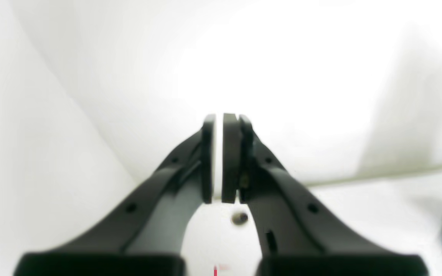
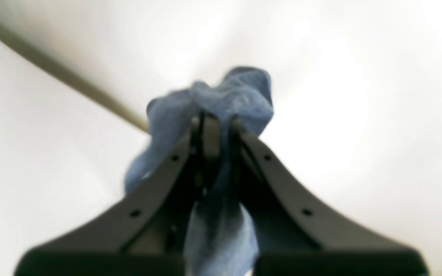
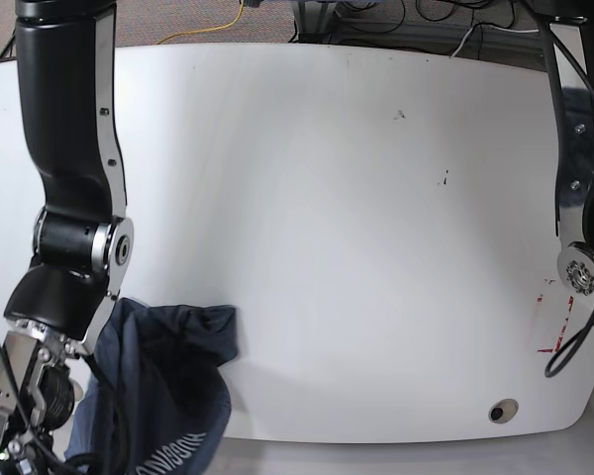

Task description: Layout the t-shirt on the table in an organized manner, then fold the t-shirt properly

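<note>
At the left of the base view, the t-shirt is seen bunched at the near corner of the table, part of it hanging over the front edge. It is held by the right gripper, whose jaws are closed on a pinch of blue cloth that puffs out above the tips. The laying-out step is judged to be barely begun: the shirt must be dragged inward and spread flat before any fold is made. The cloth is crumpled, dark slate-blue, with white lettering partly visible on a fold. At the right, the left gripper is seen nearly closed, with only a thin slit between the jaws and nothing held.
</note>
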Available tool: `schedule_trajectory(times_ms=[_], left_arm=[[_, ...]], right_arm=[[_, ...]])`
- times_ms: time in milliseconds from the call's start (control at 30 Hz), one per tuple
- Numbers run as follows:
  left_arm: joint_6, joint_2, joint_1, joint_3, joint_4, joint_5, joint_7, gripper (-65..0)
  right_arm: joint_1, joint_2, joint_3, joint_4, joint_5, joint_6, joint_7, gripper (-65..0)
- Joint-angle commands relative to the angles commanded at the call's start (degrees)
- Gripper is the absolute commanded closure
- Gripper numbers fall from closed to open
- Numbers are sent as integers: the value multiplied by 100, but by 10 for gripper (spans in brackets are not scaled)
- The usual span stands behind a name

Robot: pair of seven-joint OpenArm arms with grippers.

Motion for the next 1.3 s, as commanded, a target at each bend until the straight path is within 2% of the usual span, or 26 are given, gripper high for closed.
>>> schedule_trajectory(times_ms=[233, 433, 600, 767, 900, 967, 1133, 1300], left_arm=[[-9, 9, 721, 0, 387, 0, 0, -15], [-18, 9, 1125, -88, 431, 0, -9, -15], [-18, 0, 1345, -264, 431, -9, -9, -15], [-35, -79, 1433, -308, 431, -9, -9, -15], [-264, -316, 1530, -308, 431, -9, -9, -15], [-360, -360, 1538, -308, 431, -9, -9, -15], [-391, -536, 1538, -396, 440, 0, -9, -15], [-391, -738, 1538, -536, 422, 0, -9, -15]], right_arm=[[-686, -88, -35, 484, 0, 0, -167, 0], [-1090, -457, -53, 712, -53, 0, -193, 0], [-1319, -879, -53, 721, -62, 0, -431, 0], [-1503, -1354, -53, 721, -185, 0, -440, 0], [-1556, -1793, -70, 686, -369, 0, -440, 0], [-1609, -1933, -273, 659, -431, 0, -440, 0], [-1679, -1933, -1125, 677, -413, 0, -352, 0], [-1679, -1933, -1248, 721, -273, 0, -167, 0]])
